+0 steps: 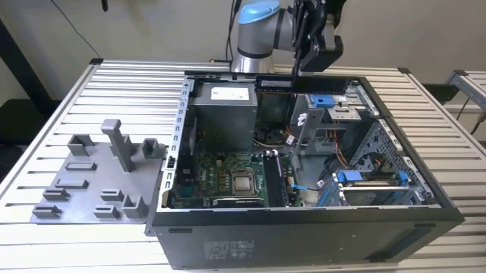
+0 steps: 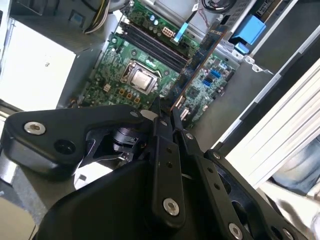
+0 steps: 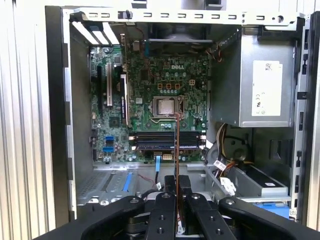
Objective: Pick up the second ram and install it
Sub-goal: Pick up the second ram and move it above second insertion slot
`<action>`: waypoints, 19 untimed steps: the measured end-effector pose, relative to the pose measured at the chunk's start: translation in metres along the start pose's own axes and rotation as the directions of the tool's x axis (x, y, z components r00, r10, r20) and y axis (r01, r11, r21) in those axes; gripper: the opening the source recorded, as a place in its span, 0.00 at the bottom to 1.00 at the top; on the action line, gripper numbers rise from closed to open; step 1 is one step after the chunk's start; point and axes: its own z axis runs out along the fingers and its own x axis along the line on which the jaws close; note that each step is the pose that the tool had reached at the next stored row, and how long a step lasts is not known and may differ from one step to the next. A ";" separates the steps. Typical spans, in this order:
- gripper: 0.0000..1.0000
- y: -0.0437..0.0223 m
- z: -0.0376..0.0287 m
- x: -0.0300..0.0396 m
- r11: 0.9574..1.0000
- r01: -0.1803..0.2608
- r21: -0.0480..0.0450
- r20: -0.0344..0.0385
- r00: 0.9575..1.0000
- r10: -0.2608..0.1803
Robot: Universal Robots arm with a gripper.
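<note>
My gripper [image 1: 301, 73] hangs above the back of the open computer case [image 1: 304, 236], shut on the second ram [image 1: 305, 85], a long flat stick held level over the case's rear rim. In both wrist views the second ram [image 2: 200, 57] [image 3: 177, 145] shows edge-on between the black fingers [image 2: 162, 145] [image 3: 168, 200]. It is up in the air, well above the motherboard [image 3: 150, 95]. The long black memory slots [image 3: 165, 140] [image 1: 274, 179] [image 2: 150, 42] lie on the board beside the processor socket [image 3: 166, 105].
The grey power-supply box [image 1: 222, 114] fills the case's back corner on the exterior view's left. Drive cages with blue clips [image 1: 349, 176] and loose cables [image 1: 285, 136] crowd the other side. A grey holder plate with blocks [image 1: 76, 205] lies on the slatted table [image 1: 45, 142].
</note>
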 end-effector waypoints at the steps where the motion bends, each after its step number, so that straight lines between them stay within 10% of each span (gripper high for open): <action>1: 0.15 0.0001 0.0001 -0.0011 1.000 0.000 0.000 0.000 1.000 0.000; 19: 0.15 0.0007 0.0032 -0.0310 1.000 0.000 0.000 0.001 1.000 0.000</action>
